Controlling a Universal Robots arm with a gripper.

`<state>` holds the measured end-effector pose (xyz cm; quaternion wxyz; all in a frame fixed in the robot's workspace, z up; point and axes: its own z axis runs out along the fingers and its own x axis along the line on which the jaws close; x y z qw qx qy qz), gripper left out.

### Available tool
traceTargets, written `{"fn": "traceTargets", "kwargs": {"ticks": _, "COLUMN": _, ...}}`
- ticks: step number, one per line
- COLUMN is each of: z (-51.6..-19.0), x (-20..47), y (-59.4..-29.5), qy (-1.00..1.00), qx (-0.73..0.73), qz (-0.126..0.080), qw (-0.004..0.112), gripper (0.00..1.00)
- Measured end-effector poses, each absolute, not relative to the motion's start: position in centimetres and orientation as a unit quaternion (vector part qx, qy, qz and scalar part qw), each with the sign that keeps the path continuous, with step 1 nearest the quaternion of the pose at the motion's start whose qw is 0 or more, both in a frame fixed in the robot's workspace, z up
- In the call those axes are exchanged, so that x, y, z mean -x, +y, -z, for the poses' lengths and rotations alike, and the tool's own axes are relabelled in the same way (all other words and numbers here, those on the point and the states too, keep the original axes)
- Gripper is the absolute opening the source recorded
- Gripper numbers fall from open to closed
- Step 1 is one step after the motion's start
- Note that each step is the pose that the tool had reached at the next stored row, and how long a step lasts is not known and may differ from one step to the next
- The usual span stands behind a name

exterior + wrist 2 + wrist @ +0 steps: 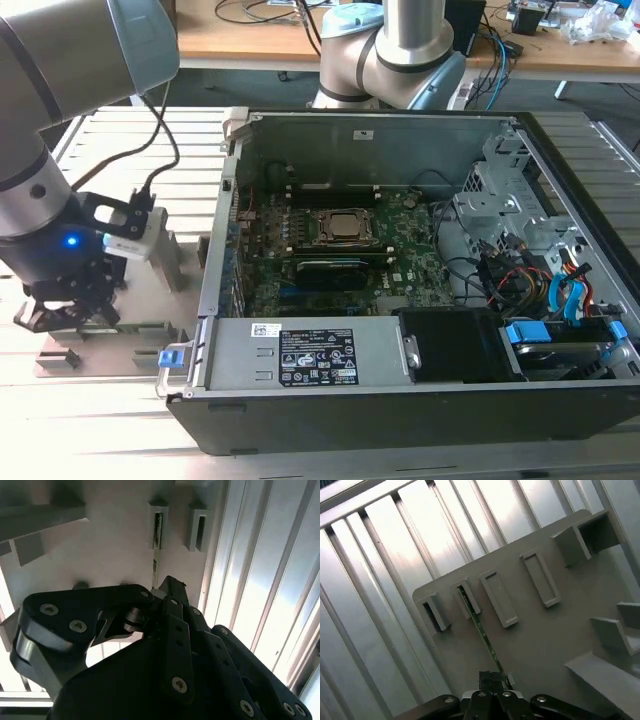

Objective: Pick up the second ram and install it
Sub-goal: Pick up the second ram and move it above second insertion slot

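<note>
The step in hand is, I judge, the pick-up: the gripper point(62, 312) is down at the grey holder tray point(140, 345), which in the exterior view lies at about nine o'clock from the open computer case point(300, 362). The install is not yet done, because the motherboard point(410, 262) inside the case is well apart from the arm. In both wrist views the second ram point(480, 625) stands on its thin edge on the tray. Its far end sits inside a narrow slot block point(468, 599), and its near end sits in a second slot block. The pincer looks pressed together over the stick between the two blocks, with nothing in its grip. The spot itself is partly hidden by the dark tip, so this is my reading and not a certainty. Seen from the pincer, the stick points away at twelve o'clock, in line with the tool. A lift from here calls for a straight pull along the slot walls, with no twist, because the thin board can jam or bend in so tight a guide.
</note>
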<state>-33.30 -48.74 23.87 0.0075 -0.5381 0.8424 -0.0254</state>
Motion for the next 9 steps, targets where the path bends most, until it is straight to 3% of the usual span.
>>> {"fn": "traceTargets", "kwargs": {"ticks": 9, "z": -23.87, "x": 33.3, "y": -48.74, "qy": 0.747, "qx": 0.664, "qz": 0.035, "qw": 0.004, "gripper": 0.11}}
